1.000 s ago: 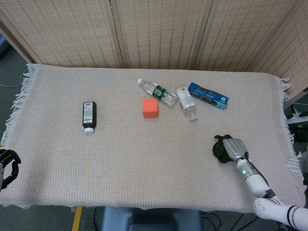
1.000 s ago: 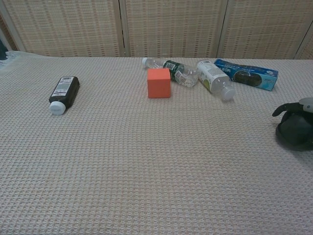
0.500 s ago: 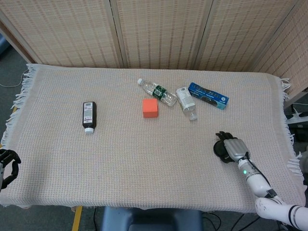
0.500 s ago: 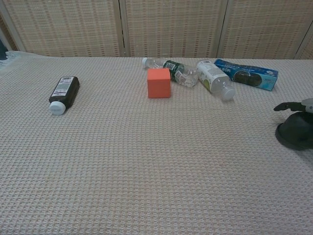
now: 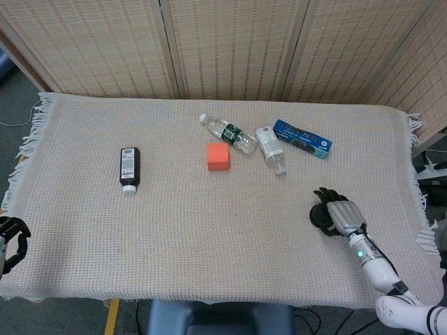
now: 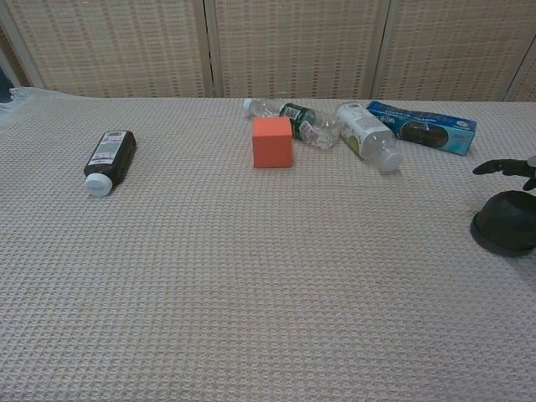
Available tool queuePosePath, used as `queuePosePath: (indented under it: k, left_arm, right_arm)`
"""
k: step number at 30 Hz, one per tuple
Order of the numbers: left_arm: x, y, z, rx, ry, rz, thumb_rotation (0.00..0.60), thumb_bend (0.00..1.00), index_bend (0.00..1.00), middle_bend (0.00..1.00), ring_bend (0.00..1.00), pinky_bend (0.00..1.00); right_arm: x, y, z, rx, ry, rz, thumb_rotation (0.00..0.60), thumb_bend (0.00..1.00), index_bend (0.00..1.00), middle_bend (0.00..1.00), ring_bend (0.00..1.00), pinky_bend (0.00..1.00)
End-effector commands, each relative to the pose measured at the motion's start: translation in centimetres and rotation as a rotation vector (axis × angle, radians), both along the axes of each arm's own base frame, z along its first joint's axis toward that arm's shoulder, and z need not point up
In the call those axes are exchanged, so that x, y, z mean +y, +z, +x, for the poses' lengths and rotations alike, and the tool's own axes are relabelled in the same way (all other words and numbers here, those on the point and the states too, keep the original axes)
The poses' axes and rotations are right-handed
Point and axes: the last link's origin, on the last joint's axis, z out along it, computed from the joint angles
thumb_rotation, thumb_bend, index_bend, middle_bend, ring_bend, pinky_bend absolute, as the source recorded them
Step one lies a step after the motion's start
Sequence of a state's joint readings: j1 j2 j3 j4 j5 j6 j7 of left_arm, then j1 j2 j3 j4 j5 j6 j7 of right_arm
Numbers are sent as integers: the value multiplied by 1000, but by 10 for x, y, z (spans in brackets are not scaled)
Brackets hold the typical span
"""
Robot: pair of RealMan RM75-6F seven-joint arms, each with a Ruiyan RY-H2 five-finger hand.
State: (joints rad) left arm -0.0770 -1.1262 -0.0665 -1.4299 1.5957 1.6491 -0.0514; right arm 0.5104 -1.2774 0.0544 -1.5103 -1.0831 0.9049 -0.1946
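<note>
Below right robot hand (image 5: 338, 215), dark object (image 6: 504, 224)

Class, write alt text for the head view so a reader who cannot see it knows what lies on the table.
The robot's right hand rests near the front right of a cloth-covered table, holding nothing. Toward the back lie two clear water bottles, a blue box and an orange cube; a dark bottle lies apart at left. The left hand hangs off the left edge.
</note>
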Motion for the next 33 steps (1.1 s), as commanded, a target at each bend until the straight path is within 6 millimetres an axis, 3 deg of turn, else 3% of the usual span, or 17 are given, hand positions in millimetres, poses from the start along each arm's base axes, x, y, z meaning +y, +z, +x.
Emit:
queuePosePath:
  k: [1, 4, 12, 15, 18, 27, 33]
  left_arm:
    - [0, 0, 0, 0, 1, 0, 600, 607, 601, 466, 363, 560]
    - [0, 0, 0, 1, 0, 0, 600, 607, 601, 466, 363, 560]
    - [0, 0, 0, -1, 2, 1, 600, 606, 600, 466, 363, 560]
    - [0, 0, 0, -1, 1, 0, 600, 606, 603, 466, 363, 560]
    - [0, 0, 0, -1, 2, 0, 600, 606, 605, 466, 363, 560]
    - [0, 0, 0, 0, 3, 0, 600, 606, 600, 467, 364, 560]
    - [0, 0, 0, 0, 3, 0, 600, 605, 598, 467, 363, 560]
  right_arm:
    - [0, -1, -1, 7, 4, -14, 600, 255, 88, 15, 0, 218]
    - [-2, -3, -2, 18, 8, -32, 600, 255, 146, 82, 29, 251]
    - [-6, -5, -3, 26, 10, -56, 600, 280, 306, 264, 225, 375]
    - [-6, -5, -2, 23, 14, -76, 600, 307, 451, 364, 354, 492]
    - [-6, -2, 2, 1, 36, -123, 600, 317, 542, 415, 414, 549]
    - [2, 19, 12, -60, 98, -204, 600, 319, 570, 434, 431, 569]
    - [19, 35, 0, 30, 20, -130, 600, 319, 574, 434, 431, 569]
